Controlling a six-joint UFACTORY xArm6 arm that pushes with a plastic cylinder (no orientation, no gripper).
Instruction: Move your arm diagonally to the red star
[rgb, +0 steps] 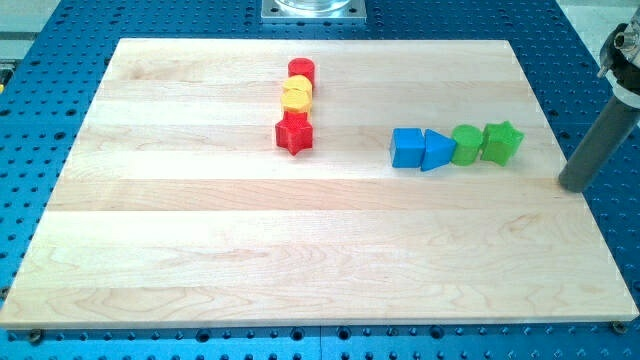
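The red star (294, 133) lies on the wooden board (300, 250), left of centre in the upper half. It is the lowest of a short column: a yellow block (296, 96) touches it above, and a red cylinder (301, 71) sits above that. My tip (571, 186) rests at the board's right edge, far to the right of the red star and a little lower. The rod rises from it toward the view's upper right.
A row of touching blocks lies left of my tip: a blue cube (406, 147), a blue triangle (436, 150), a green cylinder (465, 144) and a green star (501, 142). A blue perforated table (40, 60) surrounds the board.
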